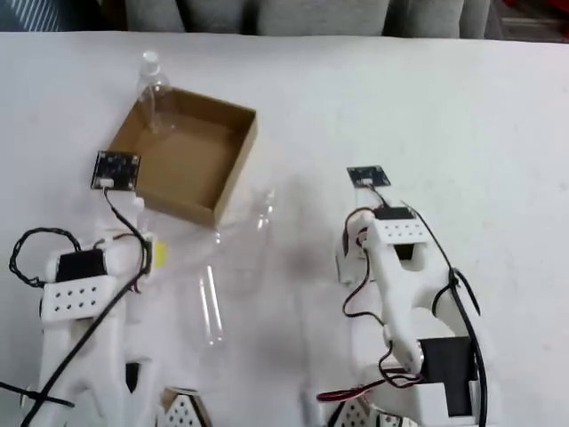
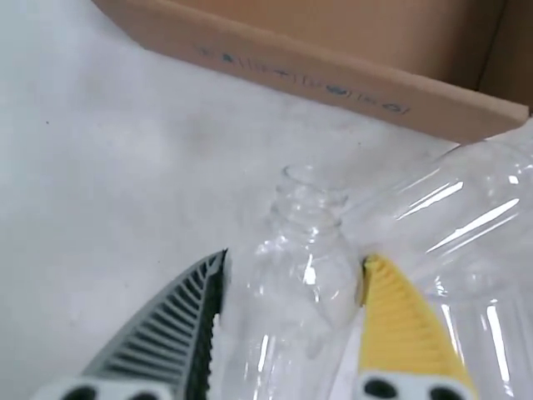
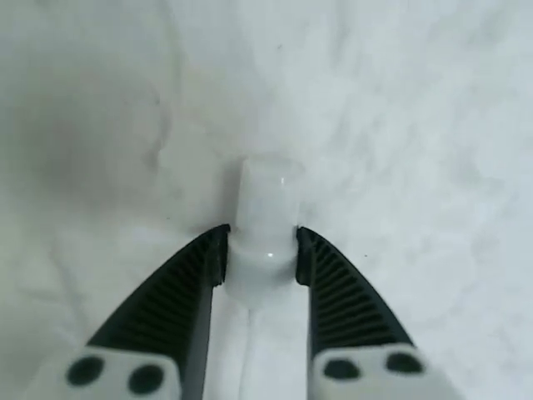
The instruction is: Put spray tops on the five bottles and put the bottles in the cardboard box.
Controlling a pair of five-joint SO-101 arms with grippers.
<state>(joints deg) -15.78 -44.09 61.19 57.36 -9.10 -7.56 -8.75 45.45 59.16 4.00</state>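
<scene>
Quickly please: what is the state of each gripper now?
Left gripper: closed on the upper body of a clear bottle.
Right gripper: closed on a white spray top.

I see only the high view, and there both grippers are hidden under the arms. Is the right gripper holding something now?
Observer: Yes. The right gripper is shut on a white spray top, gripped from both sides, just above the table.
Operator: And the left gripper, is it also holding?
Observer: Yes. The left gripper is closed on the upper body of a clear bottle.
Operator: Does that bottle have a top?
Observer: No, its threaded mouth is bare.
</scene>
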